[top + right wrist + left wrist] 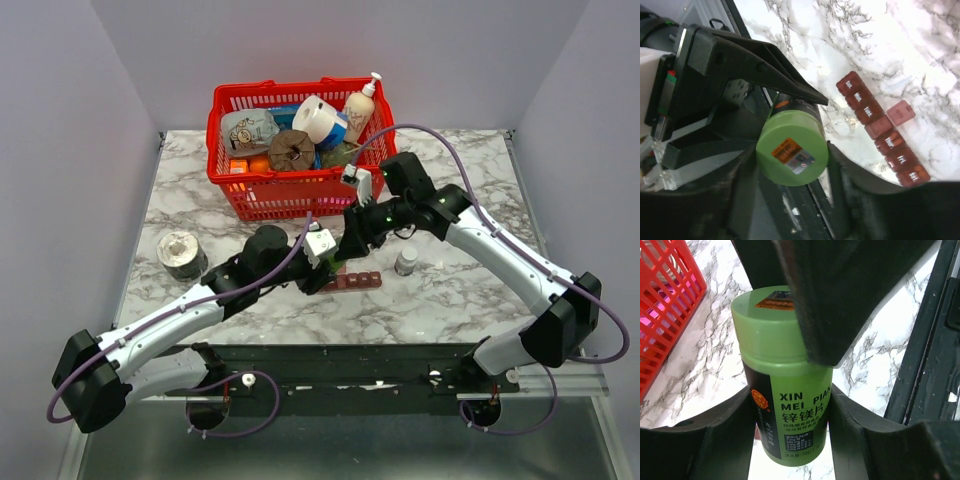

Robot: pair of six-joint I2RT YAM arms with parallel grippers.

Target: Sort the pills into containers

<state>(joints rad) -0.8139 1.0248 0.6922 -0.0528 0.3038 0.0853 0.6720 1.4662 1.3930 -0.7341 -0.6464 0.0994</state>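
Seven-celled dark red-brown plastic strip (882, 131), likely light and stiff, best pinched across its width, lies at 5 o'clock of the green plastic bottle (771, 335) that the left gripper (790, 440) clamps; the right gripper (790, 170) straddles the cap, grip unclear.

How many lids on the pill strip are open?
One: the middle lid is flipped out beside the strip; the other six lie shut.

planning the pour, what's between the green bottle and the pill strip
Just bare marble table between the green bottle and the pill strip; the right wrist view shows it.
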